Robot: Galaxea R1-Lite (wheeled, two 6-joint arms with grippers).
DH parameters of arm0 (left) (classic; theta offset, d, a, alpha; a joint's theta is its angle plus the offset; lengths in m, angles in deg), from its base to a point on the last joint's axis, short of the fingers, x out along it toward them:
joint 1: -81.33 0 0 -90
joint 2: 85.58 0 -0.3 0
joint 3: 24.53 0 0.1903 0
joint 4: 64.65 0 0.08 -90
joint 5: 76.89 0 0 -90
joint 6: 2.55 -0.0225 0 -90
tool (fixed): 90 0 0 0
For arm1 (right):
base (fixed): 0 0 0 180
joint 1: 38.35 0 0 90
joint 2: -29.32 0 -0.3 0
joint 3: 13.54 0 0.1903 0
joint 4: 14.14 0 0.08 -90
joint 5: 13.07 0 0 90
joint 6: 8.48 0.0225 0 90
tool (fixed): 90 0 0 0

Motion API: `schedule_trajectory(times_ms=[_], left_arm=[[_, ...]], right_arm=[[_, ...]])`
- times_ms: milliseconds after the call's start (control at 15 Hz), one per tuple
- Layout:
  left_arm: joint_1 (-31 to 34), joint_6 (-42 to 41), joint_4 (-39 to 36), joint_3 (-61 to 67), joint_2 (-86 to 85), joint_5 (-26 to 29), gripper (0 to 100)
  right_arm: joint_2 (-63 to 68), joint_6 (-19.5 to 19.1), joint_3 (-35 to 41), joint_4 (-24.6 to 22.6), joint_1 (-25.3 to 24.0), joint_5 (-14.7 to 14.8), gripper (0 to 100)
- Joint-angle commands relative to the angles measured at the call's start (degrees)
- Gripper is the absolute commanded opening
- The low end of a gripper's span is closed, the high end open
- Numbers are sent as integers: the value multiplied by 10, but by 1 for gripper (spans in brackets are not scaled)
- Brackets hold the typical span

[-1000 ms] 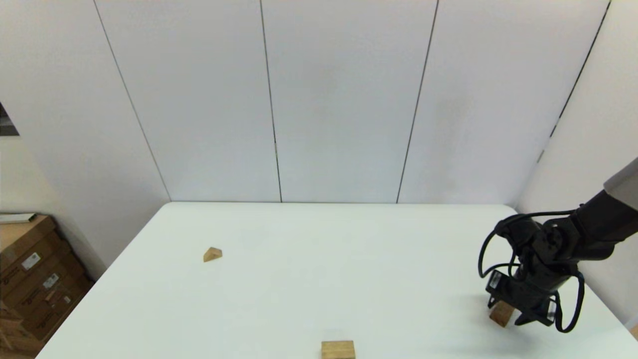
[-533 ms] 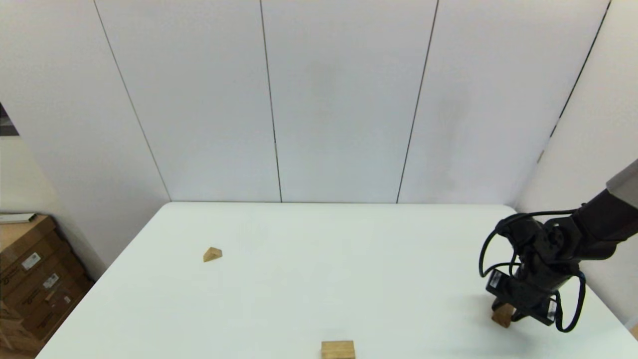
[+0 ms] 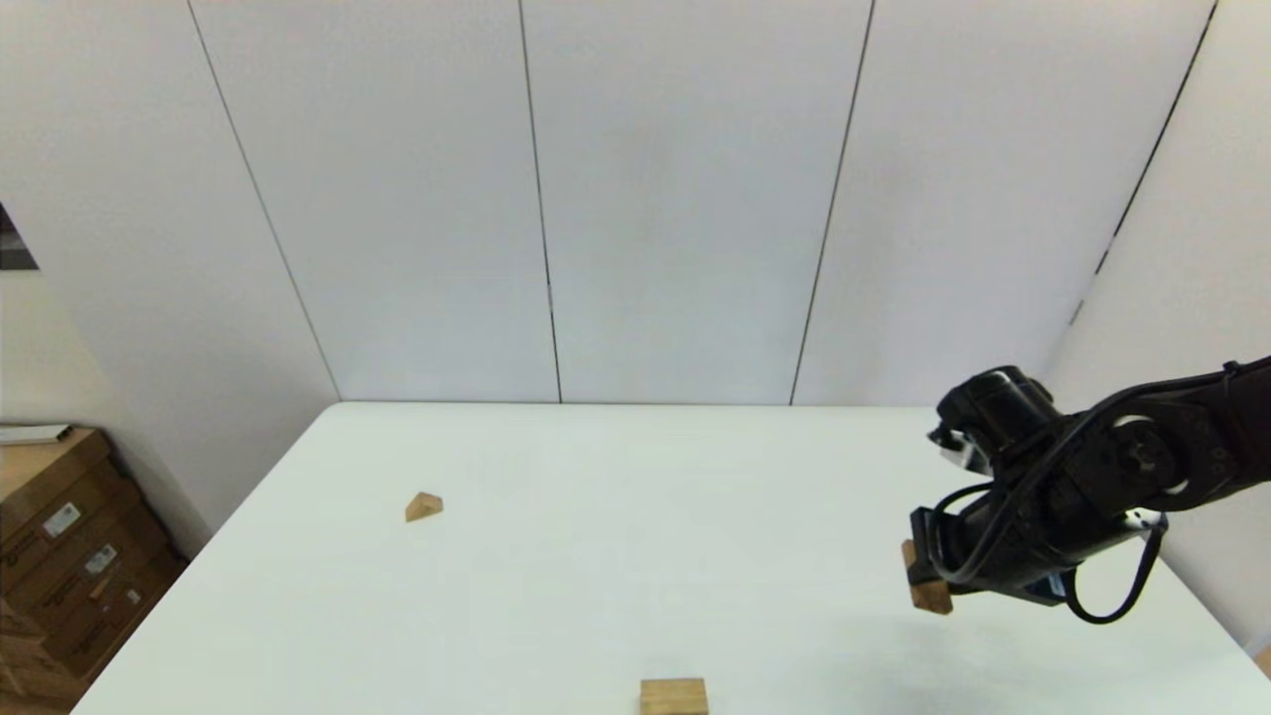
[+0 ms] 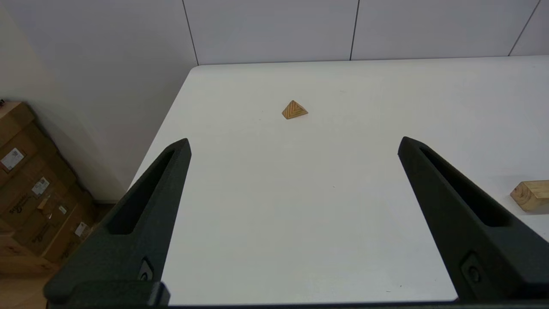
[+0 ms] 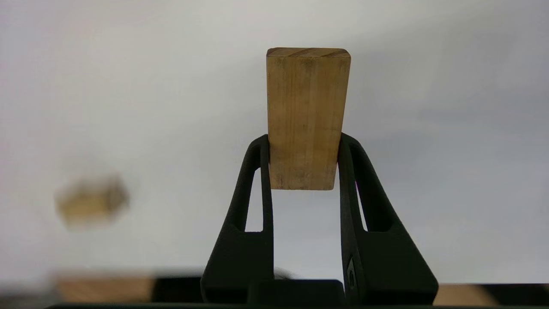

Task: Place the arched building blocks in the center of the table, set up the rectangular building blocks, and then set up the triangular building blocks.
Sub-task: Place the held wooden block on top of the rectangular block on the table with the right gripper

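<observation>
Three wooden blocks are in view. Note the right gripper (image 3: 928, 576) first: it hangs in the air above the table (image 3: 635, 556), close to the right edge. Its two fingers are clamped on the long sides of the arch block (image 3: 930, 594), with no gap showing between finger and wood. In the right wrist view the gripper (image 5: 304, 141) holds the lower part of the block (image 5: 306, 107), and most of the block's length sticks out past the fingertips. The arched cut-out does not show from either view. The block is clear of the table.

Find the box block (image 3: 673, 696) lying flat at the middle of the near edge. Find the triangle block (image 3: 424, 506) resting on the table toward the left edge, well apart from the other two.

The left gripper (image 4: 294, 143) sits back over the near edge by the left corner, fingers spread wide and holding nothing. Its camera shows the triangle block (image 4: 294, 110) beyond it and the box block (image 4: 530, 195) off to one side.
</observation>
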Motion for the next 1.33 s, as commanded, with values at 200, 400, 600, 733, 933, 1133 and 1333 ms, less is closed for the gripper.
schedule_trajectory(times_ms=[200, 400, 600, 733, 933, 1133, 1333], left_arm=[[0, 0, 0, 0, 0, 0, 100], [0, 0, 0, 0, 0, 0, 100], [0, 0, 0, 0, 0, -1, 100], [0, 0, 0, 0, 0, -1, 100], [0, -1, 0, 0, 1, -1, 100], [0, -1, 0, 0, 1, -1, 100], [0, -1, 0, 0, 0, -1, 100]], right_arm=[[-75, -174, -9, 27, -211, -31, 0], [-42, -252, -63, 109, -259, -73, 0], [-3, -359, -91, 116, -283, -97, 0], [24, -421, -106, 117, -291, -102, 0], [67, -492, -132, 116, -302, -103, 0], [109, -522, -171, 112, -309, -124, 0], [136, -552, -193, 115, -308, -147, 0]])
